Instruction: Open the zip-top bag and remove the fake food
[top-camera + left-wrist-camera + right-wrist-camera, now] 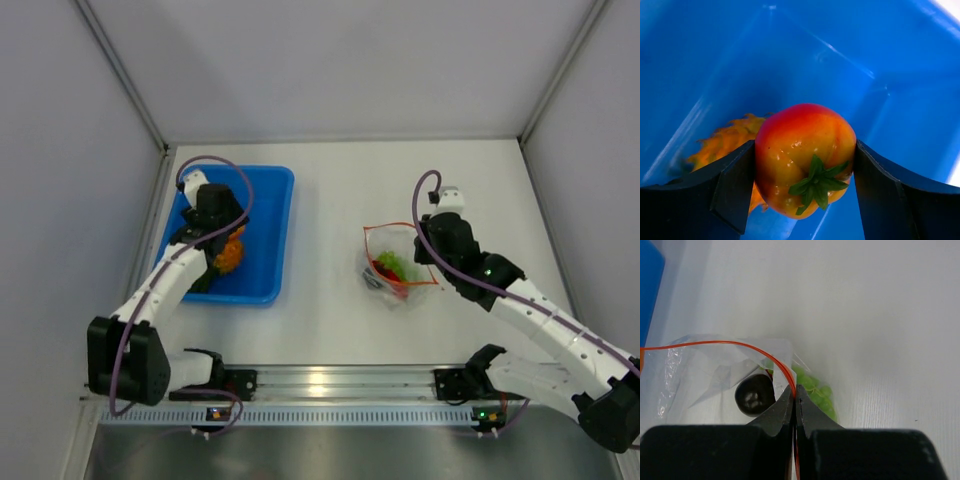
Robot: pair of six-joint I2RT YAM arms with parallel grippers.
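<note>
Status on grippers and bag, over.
Left gripper shut on tomato over blue tray. Right gripper pinching zip-top bag rim; green pieces, dark piece inside. Nothing in the way.

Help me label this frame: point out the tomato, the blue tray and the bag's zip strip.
tomato (805,155), left wrist view, its orange-red skin.
blue tray (265,220), top external view, bare part of its floor.
zip strip (715,342), right wrist view, its curved top.

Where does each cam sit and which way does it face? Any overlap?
Top external: above and behind, looking down; left arm, right arm show.
Left wrist: looks into the blue tray; left pincer grips a tomato.
Right wrist: faces the zip-top bag; right pincer pinches its zip strip.
Shared: top also sees tray and bag.
</note>
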